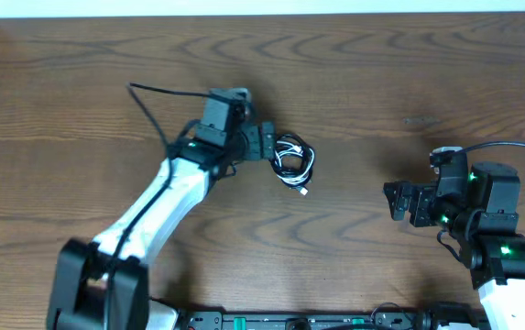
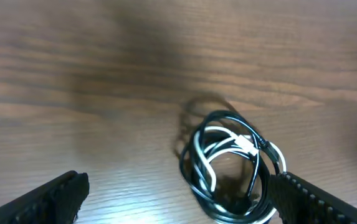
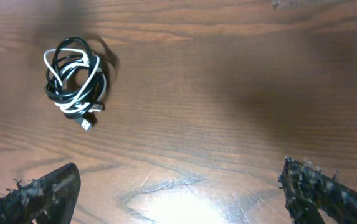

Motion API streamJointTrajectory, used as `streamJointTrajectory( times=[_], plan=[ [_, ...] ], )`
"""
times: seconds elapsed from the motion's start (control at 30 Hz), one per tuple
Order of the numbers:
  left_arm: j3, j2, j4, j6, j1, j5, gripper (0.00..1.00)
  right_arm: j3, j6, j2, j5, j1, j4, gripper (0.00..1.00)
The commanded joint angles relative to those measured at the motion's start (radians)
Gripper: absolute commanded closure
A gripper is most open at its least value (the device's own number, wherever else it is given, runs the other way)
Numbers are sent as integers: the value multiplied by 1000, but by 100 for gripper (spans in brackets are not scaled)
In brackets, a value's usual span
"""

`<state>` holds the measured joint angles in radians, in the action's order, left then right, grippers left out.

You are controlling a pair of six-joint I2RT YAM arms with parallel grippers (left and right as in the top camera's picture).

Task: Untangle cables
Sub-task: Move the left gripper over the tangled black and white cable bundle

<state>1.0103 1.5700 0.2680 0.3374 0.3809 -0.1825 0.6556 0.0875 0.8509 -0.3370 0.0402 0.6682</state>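
Note:
The cables (image 1: pixel 294 160) lie as one small coiled bundle of black and white cords on the wooden table, a small plug end sticking out at its lower right. The bundle also shows in the left wrist view (image 2: pixel 231 165) and in the right wrist view (image 3: pixel 74 79). My left gripper (image 1: pixel 269 144) is open, its fingers just left of the bundle; in its own view (image 2: pixel 178 199) the right finger sits against the coil's edge. My right gripper (image 1: pixel 399 200) is open and empty, well to the right of the bundle, over bare table (image 3: pixel 181 196).
The wooden table (image 1: pixel 381 82) spreads all around. A thick black arm wire (image 1: pixel 152 101) loops behind the left arm. The right arm's body (image 1: pixel 482 206) stands at the right front. A pale edge runs along the table's far side.

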Motion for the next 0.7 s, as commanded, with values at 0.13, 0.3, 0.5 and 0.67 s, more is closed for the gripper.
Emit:
streamJointTrajectory(
  times=[0.13, 0.3, 0.5, 0.67],
  plan=[
    [11, 131, -31, 43, 79, -13, 5, 23, 24, 0, -14, -3, 1, 1],
    [11, 196, -33, 43, 95, -12, 5, 23, 24, 0, -14, -3, 1, 1],
    [9, 231, -42, 68, 127, -12, 32, 23, 24, 0, -14, -3, -2, 1],
    [5, 237, -38, 68, 157, -11, 47, 23, 25, 0, -14, -3, -2, 1]
  ],
)
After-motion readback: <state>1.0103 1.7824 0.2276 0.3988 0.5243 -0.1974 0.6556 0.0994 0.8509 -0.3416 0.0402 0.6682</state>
